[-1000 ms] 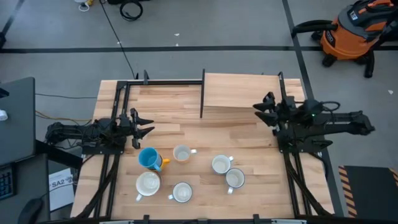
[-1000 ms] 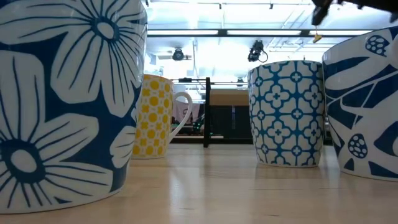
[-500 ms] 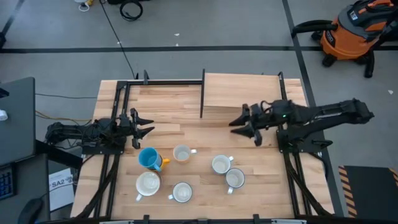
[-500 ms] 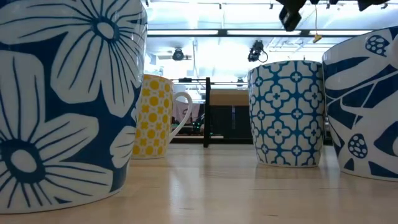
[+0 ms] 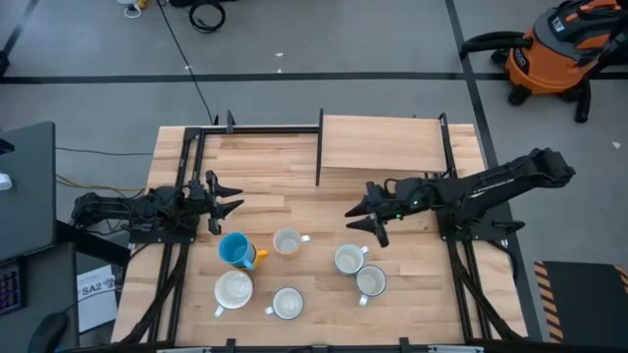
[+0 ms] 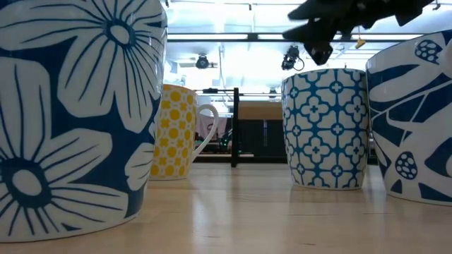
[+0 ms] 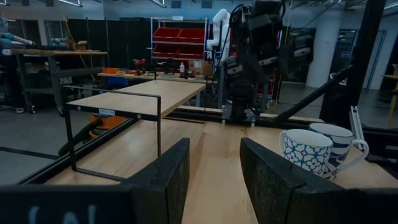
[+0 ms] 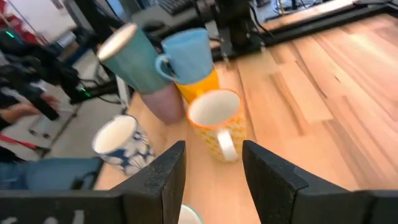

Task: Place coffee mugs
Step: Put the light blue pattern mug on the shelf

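Several coffee mugs stand on their bases on the near half of the wooden table [image 5: 294, 167]. These are a bright blue mug [image 5: 235, 250] lying tilted on a yellow-orange one, and white-rimmed mugs [image 5: 287, 241], [image 5: 349, 259], [image 5: 371, 281]. My right gripper [image 5: 363, 218] hangs open in the air over the table's middle, just beyond the mug [image 5: 349, 259]. In its wrist view a yellow-patterned mug [image 8: 217, 124] shows ahead between the open fingers [image 8: 212, 163]. My left gripper [image 5: 224, 199] waits open at the table's left, level.
A raised wooden platform [image 5: 383, 147] with a black upright rail [image 5: 319, 147] fills the far right of the table. Black frame bars [image 5: 186, 167] run along both sides. The low view shows large patterned mugs [image 6: 70, 113], [image 6: 325, 127] close up. Bare wood lies between the grippers.
My right gripper has swung out from the table's right edge toward the middle and the mugs. It has sunk somewhat and tipped its fingers downward. Its fingers stay open. The mugs have not moved.
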Controlling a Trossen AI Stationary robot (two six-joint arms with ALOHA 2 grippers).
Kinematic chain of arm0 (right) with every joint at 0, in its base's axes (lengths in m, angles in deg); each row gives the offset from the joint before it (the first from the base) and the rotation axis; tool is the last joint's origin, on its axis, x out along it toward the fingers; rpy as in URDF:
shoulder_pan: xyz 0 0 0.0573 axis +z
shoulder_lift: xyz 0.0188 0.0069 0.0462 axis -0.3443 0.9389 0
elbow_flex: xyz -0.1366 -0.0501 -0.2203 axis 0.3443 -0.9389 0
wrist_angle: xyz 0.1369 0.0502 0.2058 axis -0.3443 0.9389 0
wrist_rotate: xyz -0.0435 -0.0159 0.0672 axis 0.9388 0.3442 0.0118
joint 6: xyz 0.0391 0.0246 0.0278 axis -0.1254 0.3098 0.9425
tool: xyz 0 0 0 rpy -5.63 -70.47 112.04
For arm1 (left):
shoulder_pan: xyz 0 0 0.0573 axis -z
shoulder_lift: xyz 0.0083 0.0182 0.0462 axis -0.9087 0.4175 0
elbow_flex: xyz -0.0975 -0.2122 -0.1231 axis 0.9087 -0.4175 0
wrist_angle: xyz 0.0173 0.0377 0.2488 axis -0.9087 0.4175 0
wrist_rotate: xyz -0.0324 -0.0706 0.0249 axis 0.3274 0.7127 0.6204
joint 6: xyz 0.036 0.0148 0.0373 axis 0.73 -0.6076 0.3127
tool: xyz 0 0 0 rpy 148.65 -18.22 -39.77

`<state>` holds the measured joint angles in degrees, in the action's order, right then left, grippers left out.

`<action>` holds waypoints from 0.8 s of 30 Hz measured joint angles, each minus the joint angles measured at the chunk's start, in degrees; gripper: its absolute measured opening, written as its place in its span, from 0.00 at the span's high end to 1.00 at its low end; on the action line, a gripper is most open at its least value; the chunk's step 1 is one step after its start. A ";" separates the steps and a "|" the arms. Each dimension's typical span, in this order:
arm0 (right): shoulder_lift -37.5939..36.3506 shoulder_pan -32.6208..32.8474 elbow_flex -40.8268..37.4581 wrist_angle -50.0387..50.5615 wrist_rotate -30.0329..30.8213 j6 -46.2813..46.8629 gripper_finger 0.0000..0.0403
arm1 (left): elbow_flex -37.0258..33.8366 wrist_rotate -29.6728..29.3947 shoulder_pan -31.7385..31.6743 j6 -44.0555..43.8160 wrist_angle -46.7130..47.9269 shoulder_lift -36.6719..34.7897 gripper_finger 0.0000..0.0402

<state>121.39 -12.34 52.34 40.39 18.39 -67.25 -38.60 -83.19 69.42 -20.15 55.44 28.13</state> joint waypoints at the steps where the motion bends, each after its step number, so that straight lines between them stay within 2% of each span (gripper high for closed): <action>1: 0.79 0.01 0.00 0.00 0.04 -0.12 0.59 | 0.00 0.01 0.01 0.00 -0.01 0.00 0.63; 15: 8.40 6.13 0.00 0.04 0.11 0.18 0.60 | 0.00 0.02 0.00 0.02 0.00 0.00 0.63; 24: 12.52 8.21 0.00 0.32 6.76 -2.21 0.60 | 0.00 0.01 0.00 0.00 -0.01 0.00 0.63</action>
<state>133.92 -4.13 52.34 40.71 25.15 -69.45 -38.60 -83.18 69.42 -20.15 55.43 28.13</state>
